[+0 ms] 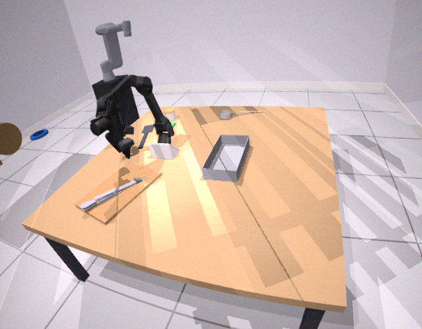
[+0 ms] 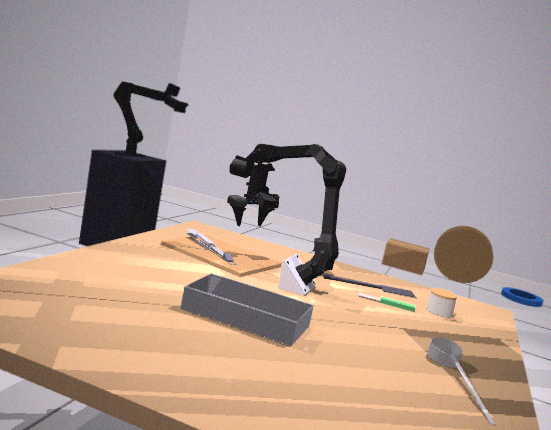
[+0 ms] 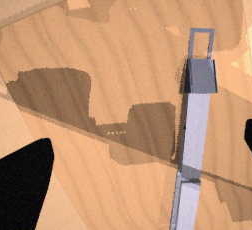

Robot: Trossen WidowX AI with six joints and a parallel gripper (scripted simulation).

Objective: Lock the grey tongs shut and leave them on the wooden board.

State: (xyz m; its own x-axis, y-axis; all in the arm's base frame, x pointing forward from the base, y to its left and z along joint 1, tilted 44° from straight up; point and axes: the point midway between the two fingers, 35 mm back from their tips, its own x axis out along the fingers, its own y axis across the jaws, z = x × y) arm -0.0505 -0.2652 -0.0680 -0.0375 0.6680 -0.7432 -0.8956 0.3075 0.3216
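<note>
The grey tongs (image 1: 114, 193) (image 2: 209, 247) (image 3: 197, 120) lie lengthwise on the wooden board (image 1: 125, 200) (image 2: 248, 266) (image 3: 133, 50). Their arms are close together; whether the lock inside the hinge holds cannot be seen. The darker hinge block with its wire loop points toward the arm's base. My gripper (image 2: 249, 224) (image 3: 151, 138) is wide open and empty, pointing down above the board and the tongs. In the wrist view the tongs lie between the two fingers' sides, nearer the right finger, and run out of view at the bottom. The roasting tin (image 1: 220, 174) (image 2: 233, 314) is empty.
The arm's white base bracket (image 1: 163, 151) (image 2: 291, 276) stands between board and tin. Beyond it lie a dark spatula (image 2: 398, 291), a green-handled tool (image 2: 398, 304), a jar with an orange lid (image 1: 169, 115) (image 2: 441, 305) and a long-handled grey cup (image 1: 225, 115) (image 2: 444, 354).
</note>
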